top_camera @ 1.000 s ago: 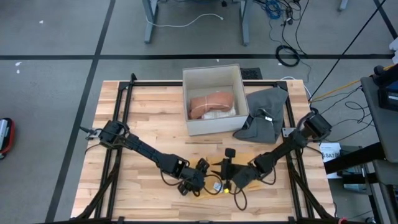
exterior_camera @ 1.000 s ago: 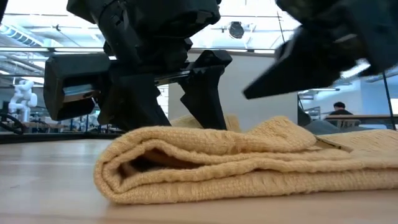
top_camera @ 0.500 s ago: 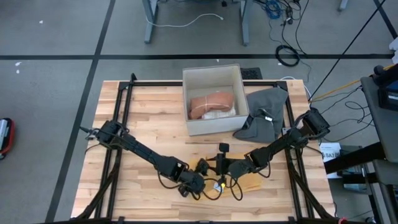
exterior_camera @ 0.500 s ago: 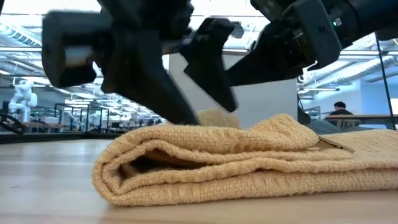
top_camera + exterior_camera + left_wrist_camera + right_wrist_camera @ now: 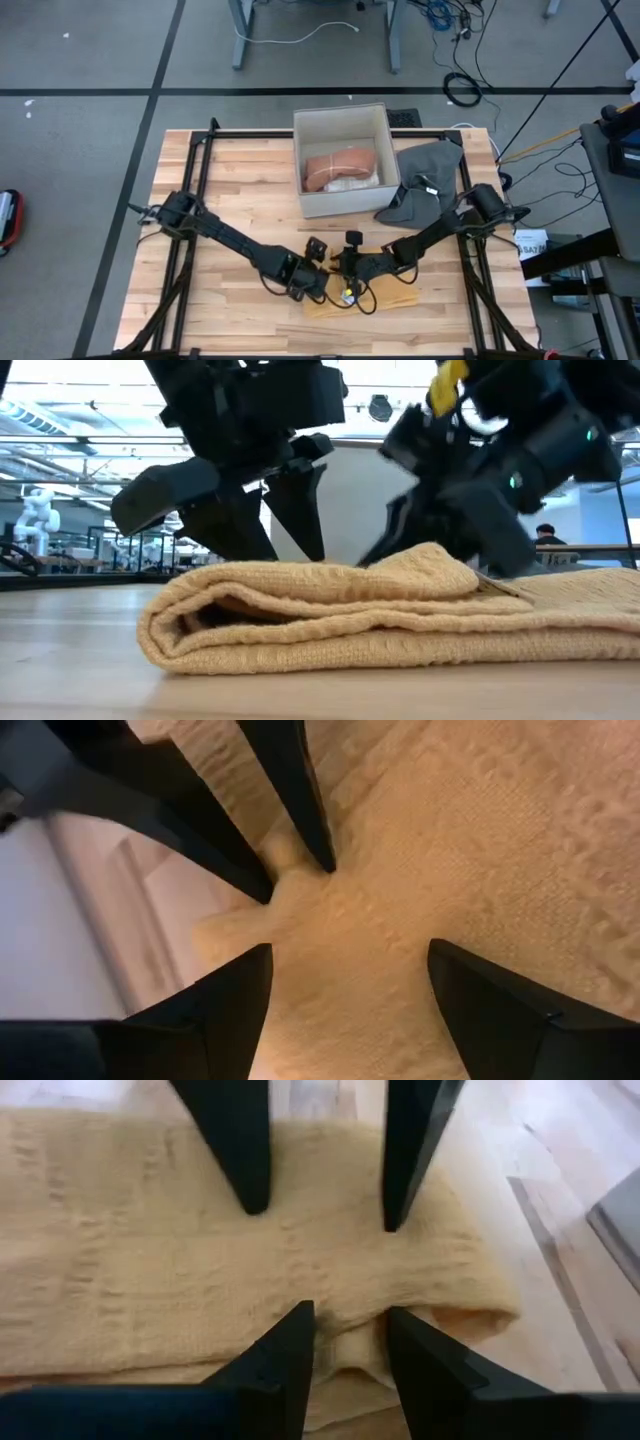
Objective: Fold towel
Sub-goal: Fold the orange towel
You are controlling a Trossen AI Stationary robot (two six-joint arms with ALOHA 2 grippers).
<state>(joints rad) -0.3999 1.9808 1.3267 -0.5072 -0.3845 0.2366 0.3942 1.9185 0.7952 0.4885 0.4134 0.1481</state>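
box (image 5: 343, 158) holds a folded reddish cloth (image 5: 339, 167).

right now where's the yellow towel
In the high view the yellow towel lies folded at the table's near edge, centre, under both hands, in front of the white box.

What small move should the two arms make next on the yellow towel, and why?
Probably the right end effector should pinch a bunch, lift it and carry it across the yellow towel. The left end effector hovers open above the cloth, gripping nothing, so it might first close on its edge.
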